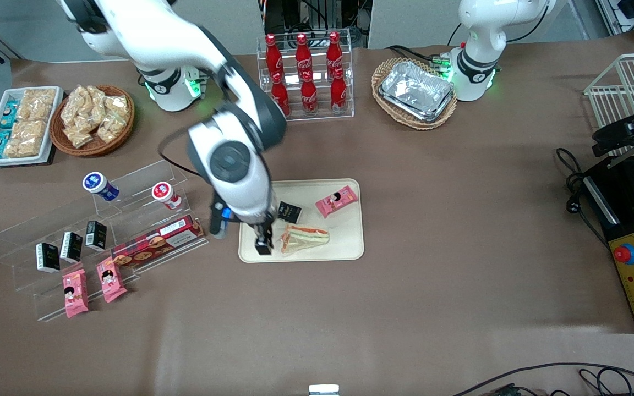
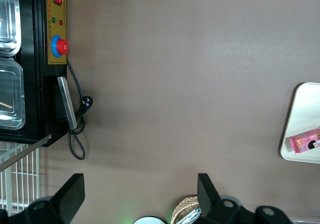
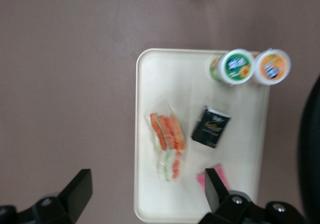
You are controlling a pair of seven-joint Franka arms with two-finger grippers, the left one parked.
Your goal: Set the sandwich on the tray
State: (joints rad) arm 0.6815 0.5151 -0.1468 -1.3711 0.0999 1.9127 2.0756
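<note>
Cream-beige tray [image 1: 350,242] already carries the sandwich [image 1: 304,239] — lying flat just beside the gripper [image 1: 263,242], whose fingers [image 3: 75,194] stand open and empty. Best to lift straight up — no snagging the wrap.

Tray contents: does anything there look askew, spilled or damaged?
Nothing stands out. The sandwich lies flat on the tray, wrap intact, beside a black packet and a pink snack packet. The gripper hangs open above the tray, holding nothing.
</note>
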